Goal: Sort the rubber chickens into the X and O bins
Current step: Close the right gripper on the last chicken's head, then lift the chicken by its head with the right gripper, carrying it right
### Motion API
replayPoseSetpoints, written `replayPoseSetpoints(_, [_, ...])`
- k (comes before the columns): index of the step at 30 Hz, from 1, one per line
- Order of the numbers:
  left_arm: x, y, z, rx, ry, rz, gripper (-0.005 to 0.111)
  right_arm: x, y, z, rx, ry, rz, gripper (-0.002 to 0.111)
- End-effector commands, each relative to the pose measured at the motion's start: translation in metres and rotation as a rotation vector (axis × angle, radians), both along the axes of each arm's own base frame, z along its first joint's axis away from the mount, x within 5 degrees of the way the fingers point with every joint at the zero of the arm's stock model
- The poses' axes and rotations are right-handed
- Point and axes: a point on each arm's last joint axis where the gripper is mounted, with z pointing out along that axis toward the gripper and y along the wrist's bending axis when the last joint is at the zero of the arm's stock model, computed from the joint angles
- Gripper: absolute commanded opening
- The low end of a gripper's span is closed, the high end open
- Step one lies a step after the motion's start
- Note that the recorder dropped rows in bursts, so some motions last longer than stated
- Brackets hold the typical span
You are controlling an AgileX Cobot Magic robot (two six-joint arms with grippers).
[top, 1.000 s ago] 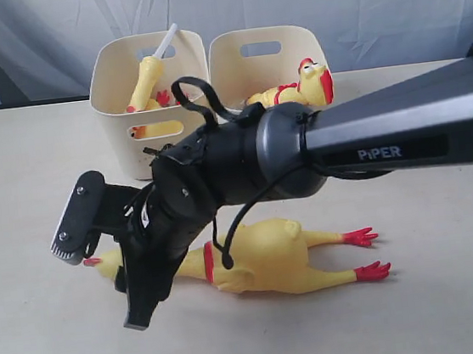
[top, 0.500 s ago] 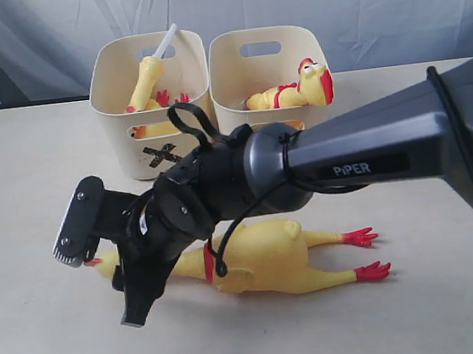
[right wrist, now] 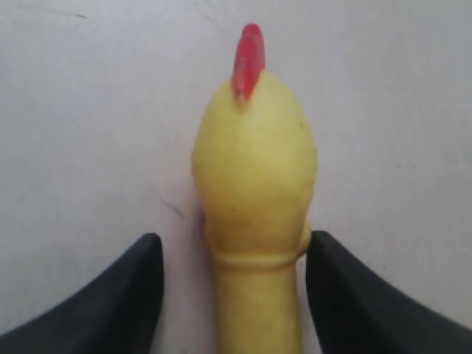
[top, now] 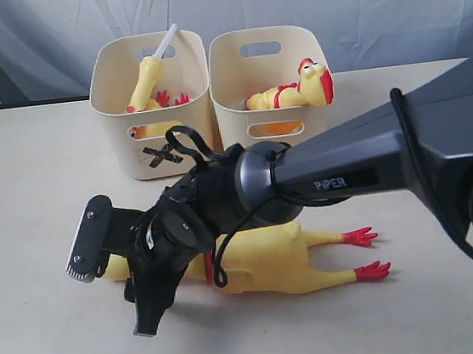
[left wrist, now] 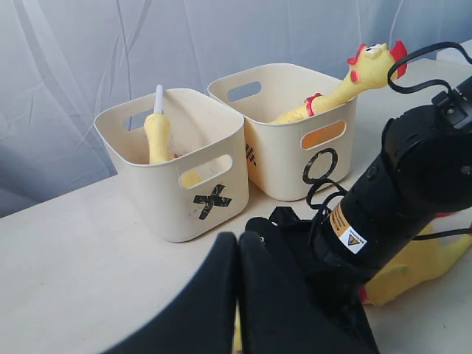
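- Right wrist view showed the right gripper (right wrist: 232, 291) about half open and holding nothing, with one finger on each side of the neck of the rubber chicken on the table (right wrist: 254, 169). A gap showed on one side. On the other, the finger stood just beside the neck ring, and contact could not be told
- Its red comb (right wrist: 248, 59) pointed straight away from the gripper, so the jaws stood across the chicken's long axis, not along it
- In the exterior view that chicken lay on its side with its long axis running left to right. The head was at the left between the fingers and the red feet (top: 371, 271) at the right, while the right arm (top: 372, 166) stretched in from the right over the body
- Closing on the neck looked like the step in hand, though the soft neck might bend and let the body swing
- The left gripper (left wrist: 237, 247) was closed and empty, high at the near side close to the right arm's wrist, so the right gripper was plainly the one placed for this pick
- At the far side stood the X bin (left wrist: 169, 199) with the slim chicken (top: 144, 81) in it, and just right of it the O bin (left wrist: 276, 166) with another chicken (top: 295, 92), its head over the rim
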Motion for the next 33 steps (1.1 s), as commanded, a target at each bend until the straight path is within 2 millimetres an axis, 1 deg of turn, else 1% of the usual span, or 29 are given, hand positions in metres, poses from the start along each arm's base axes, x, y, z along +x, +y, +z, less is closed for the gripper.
replayPoseSetpoints(1, [-0.003, 0.001, 0.004, -0.024, -0.021, 0.000, 0.000, 0.002, 0.000, 0.000, -0.008, -0.019, 0.013, 0.040])
replayPoseSetpoints(2, [-0.004, 0.001, 0.004, -0.027, -0.027, 0.000, 0.000, 0.002, -0.001, 0.000, -0.012, -0.026, 0.020, 0.034])
replayPoseSetpoints(3, [-0.006, 0.002, 0.005, -0.030, -0.036, -0.001, 0.000, 0.003, -0.001, 0.000, -0.017, -0.033, 0.027, 0.025])
replayPoseSetpoints(5, [-0.008, 0.003, 0.005, -0.028, -0.047, -0.001, 0.000, 0.003, -0.001, 0.001, -0.019, -0.035, 0.030, 0.012])
replayPoseSetpoints(6, [-0.008, 0.003, 0.005, -0.027, -0.050, -0.001, 0.000, 0.003, -0.001, 0.002, -0.021, -0.036, 0.032, 0.002])
replayPoseSetpoints(7, [-0.008, 0.003, 0.005, -0.027, -0.048, -0.002, 0.000, 0.003, -0.001, 0.003, -0.018, -0.037, 0.030, -0.001])
replayPoseSetpoints(11, [-0.008, 0.003, 0.005, -0.027, -0.048, -0.002, 0.000, 0.002, -0.002, 0.014, 0.002, -0.041, 0.020, -0.001])
replayPoseSetpoints(13, [-0.008, 0.003, 0.005, -0.027, -0.048, -0.002, 0.000, 0.002, -0.002, 0.023, 0.028, -0.036, -0.009, -0.001])
replayPoseSetpoints(16, [-0.008, 0.003, 0.005, -0.027, -0.048, -0.002, 0.000, 0.001, -0.003, 0.041, 0.082, -0.025, -0.063, -0.001])
replayPoseSetpoints(19, [-0.008, 0.003, 0.005, -0.027, -0.048, -0.002, 0.000, -0.001, -0.004, 0.066, 0.156, -0.010, -0.116, -0.001])
replayPoseSetpoints(24, [-0.008, 0.003, 0.005, -0.027, -0.048, -0.002, 0.000, -0.009, -0.012, 0.118, 0.278, -0.006, -0.151, -0.001])
replayPoseSetpoints(28, [-0.008, 0.003, 0.005, -0.027, -0.048, -0.002, 0.000, -0.019, -0.024, 0.163, 0.375, -0.031, -0.155, -0.001])
replayPoseSetpoints(33, [-0.008, 0.003, 0.005, -0.027, -0.048, -0.002, 0.000, -0.036, -0.044, 0.220, 0.528, -0.035, -0.172, -0.001])
